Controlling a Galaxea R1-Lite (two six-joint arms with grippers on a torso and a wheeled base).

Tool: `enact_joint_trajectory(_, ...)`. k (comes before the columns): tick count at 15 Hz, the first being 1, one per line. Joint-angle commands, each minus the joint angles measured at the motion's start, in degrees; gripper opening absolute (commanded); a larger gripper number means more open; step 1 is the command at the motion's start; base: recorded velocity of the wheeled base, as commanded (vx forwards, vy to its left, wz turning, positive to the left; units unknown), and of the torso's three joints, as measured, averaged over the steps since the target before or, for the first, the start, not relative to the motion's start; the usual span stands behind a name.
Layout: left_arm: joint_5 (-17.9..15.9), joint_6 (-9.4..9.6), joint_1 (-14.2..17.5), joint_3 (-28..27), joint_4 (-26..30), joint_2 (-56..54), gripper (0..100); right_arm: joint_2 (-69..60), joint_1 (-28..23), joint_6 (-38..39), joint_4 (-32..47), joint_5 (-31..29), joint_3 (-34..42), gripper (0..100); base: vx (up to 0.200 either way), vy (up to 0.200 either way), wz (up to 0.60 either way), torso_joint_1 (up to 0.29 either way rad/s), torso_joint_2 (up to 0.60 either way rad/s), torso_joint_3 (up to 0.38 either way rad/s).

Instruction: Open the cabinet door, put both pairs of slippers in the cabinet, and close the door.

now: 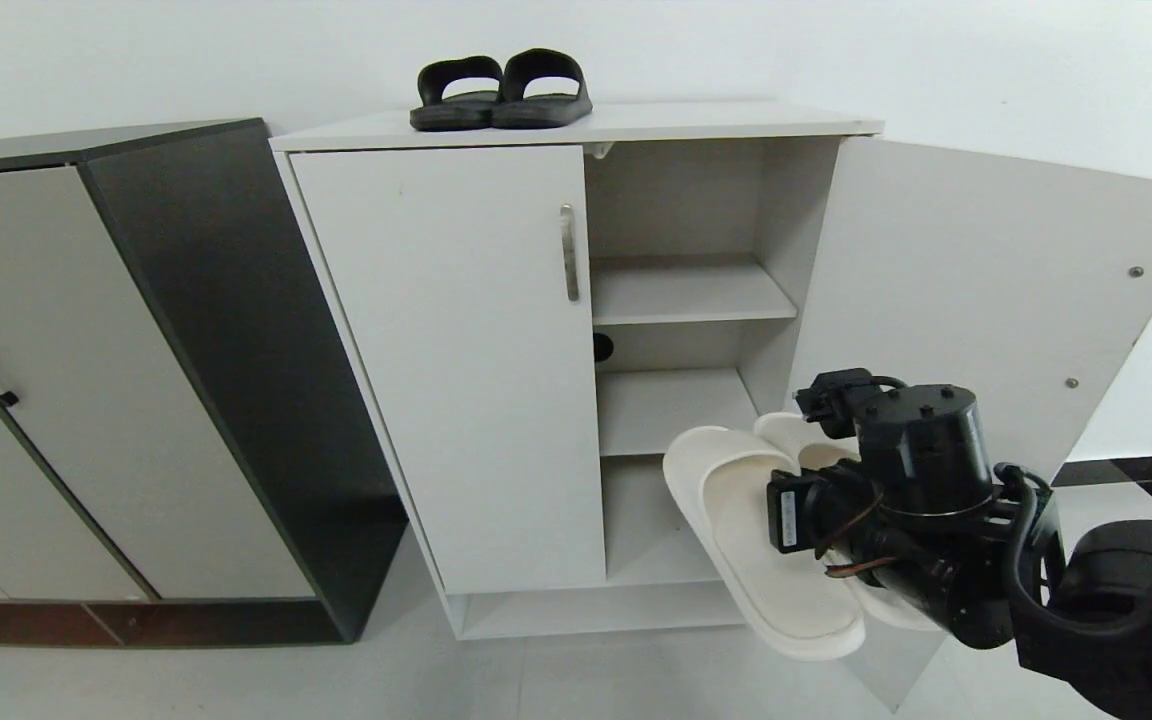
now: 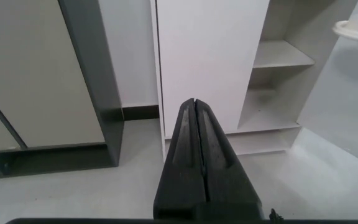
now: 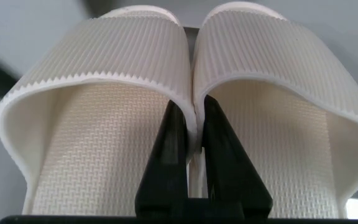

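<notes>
In the head view, nearest, the right gripper (image 1: 828, 512) grips the white slippers (image 1: 771, 545) before the white cabinet (image 1: 636, 122). Its right door (image 1: 976, 290) is open, and the black slippers (image 1: 501, 92) sit on top. In the left wrist view, the left gripper (image 2: 194, 111) is clenched and empty. In the right wrist view, fingers (image 3: 174, 134) pinch both straps. Neither pair looks shelved yet, and no writing is legible.

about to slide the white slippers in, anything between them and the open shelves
Nothing visible. The white slippers, pinched in the right gripper, hang before the open side; the right door is swung wide and the shelves look bare.
</notes>
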Motion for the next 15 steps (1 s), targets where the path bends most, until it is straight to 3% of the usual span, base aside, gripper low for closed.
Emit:
enact_joint_trajectory(1, 0.1, -0.14, 0.1, 0.0, -0.1, 0.1, 0, -0.5, 2.7, 0.3, -0.1, 0.4, -0.5, 0, 0.000, 0.000, 0.00, 0.000, 0.00, 0.000)
enact_joint_trajectory(6, -0.1, 0.04, 0.0, 0.0, -0.1, 0.1, 0, 7.8, 3.8, 5.0, -3.9, -5.3, -3.2, 0, 0.000, -0.200, 0.00, 0.002, 0.00, 0.002)
enact_joint_trajectory(8, -1.2, 1.27, 0.0, 0.0, 0.0, 0.1, 0, 13.4, 5.8, 7.8, -3.8, -8.9, -8.1, 0, 0.000, 0.000, 0.00, 0.000, 0.00, 0.000)
enact_joint_trajectory(10, -1.1, 0.13, 0.1, 0.0, 0.0, 0.1, 0, 17.2, 6.9, 8.1, -3.6, -10.0, -10.7, 0, 0.000, 0.000, 0.00, 0.000, 0.00, 0.000)
enact_joint_trajectory(15, -1.2, 0.21, 0.1, 0.0, 0.0, 0.1, 0, 22.0, 7.0, 7.9, -5.9, -10.5, -13.5, 0, 0.000, 0.000, 0.00, 0.000, 0.00, 0.000)
